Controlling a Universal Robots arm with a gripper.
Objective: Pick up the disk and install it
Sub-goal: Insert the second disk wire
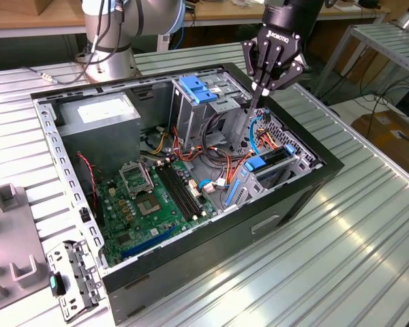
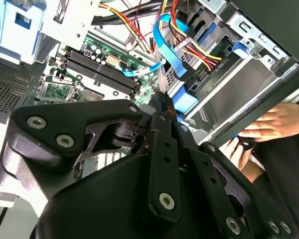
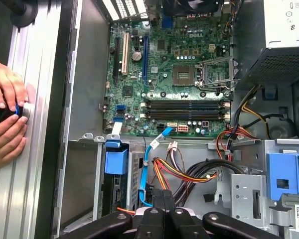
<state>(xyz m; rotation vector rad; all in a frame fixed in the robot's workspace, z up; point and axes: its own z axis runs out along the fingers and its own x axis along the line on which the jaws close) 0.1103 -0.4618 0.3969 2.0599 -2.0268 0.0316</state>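
Note:
The disk, a dark body in a bright blue carrier frame, sits in the lower drive bay at the open computer case's end, on the exterior view's right. In the first wrist view the disk lies in its slot beside the case wall. In the second wrist view the disk's blue frame shows just past my fingers. My gripper hangs above the case over that bay, shut, with nothing between its fingers. In both wrist views the gripper points down at the cables beside the disk, apart from it.
A thin blue cable and red, yellow and orange wires cross under the gripper. A tall grey cage with a ribbed blue clip stands next to it. A person's hands rest on the table outside the case wall. The motherboard covers part of the case floor.

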